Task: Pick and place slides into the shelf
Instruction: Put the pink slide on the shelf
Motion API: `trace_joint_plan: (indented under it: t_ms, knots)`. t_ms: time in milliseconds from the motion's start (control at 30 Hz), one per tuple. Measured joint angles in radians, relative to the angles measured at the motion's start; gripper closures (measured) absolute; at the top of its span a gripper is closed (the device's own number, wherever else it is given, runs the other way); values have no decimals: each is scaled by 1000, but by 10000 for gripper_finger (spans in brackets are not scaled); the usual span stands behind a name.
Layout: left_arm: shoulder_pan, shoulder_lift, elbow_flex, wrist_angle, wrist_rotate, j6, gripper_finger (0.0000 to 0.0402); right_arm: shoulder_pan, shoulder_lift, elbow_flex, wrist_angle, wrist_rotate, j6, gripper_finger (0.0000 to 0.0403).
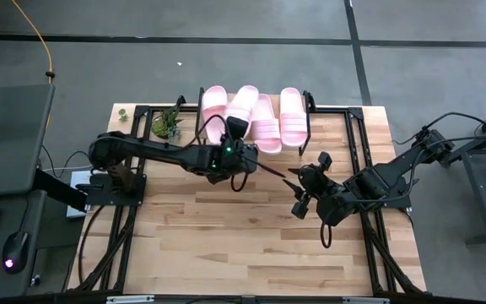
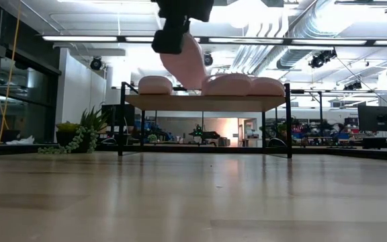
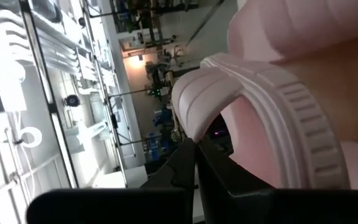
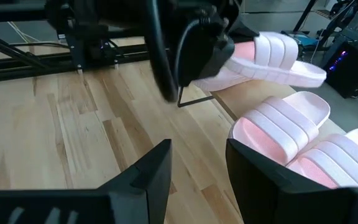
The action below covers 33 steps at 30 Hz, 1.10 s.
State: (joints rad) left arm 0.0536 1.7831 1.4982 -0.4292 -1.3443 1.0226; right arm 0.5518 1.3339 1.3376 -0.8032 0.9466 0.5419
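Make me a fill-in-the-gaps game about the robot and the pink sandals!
1. The left gripper holds a sandal of the colour ____.
2. The number of sandals already lying on the shelf is ____.
3. The right gripper holds nothing, and its fingers are ____.
4. The green thing beside the shelf is a ____.

Missing words: pink; three; open; plant
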Motion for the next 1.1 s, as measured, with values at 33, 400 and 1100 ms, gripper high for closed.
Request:
trace_joint_plan:
  t_ms: [33, 400, 1100]
  knots:
    - [-2, 11, 0, 25, -1, 18, 402, 0, 0, 0, 0, 0, 0, 261]
    - [22, 68, 0, 109, -44, 115, 402, 0, 2, 0, 2, -35, 4, 261]
    - [18, 68, 0, -70, 46, -199, 402, 0, 2, 0, 6, -38, 4, 261]
